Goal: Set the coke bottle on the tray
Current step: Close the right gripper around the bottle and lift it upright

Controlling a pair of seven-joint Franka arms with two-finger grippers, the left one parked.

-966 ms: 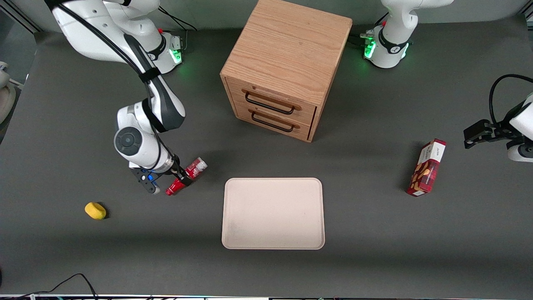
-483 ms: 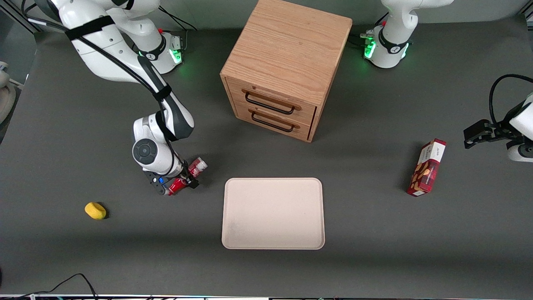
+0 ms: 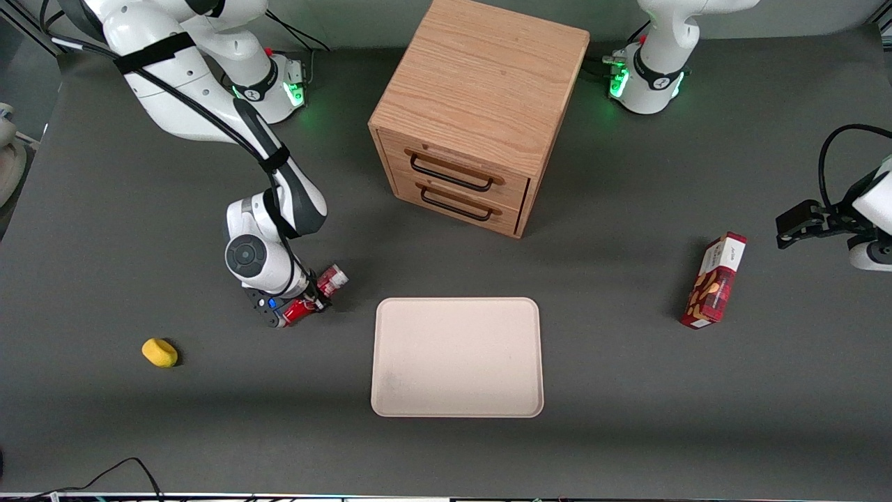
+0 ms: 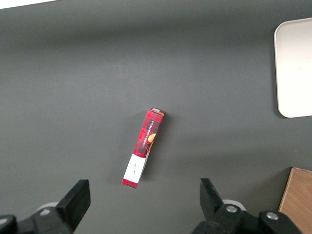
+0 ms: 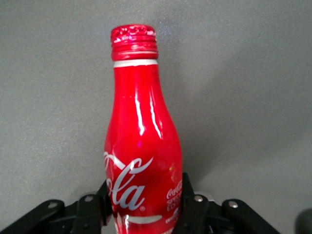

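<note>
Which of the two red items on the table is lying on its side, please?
The coke bottle, lying between the fingers of the gripper beside the tray. The red snack box stands on end toward the parked arm's end.

Slim red coke bottle (image 3: 315, 295) lying on table beside flat beige tray (image 3: 457, 357), pincer (image 3: 301, 305) around it

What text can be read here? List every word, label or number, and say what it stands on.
"Coca-Cola": white script, partly cut off, on the slim red coke bottle lying on the dark table, with the right arm's claw around its lower body.
Small white print beside that script: too small to read.
Print on the red rectangular snack box: too small to read.
Beige rectangular tray, wooden drawer cabinet, yellow lump: no text.
</note>
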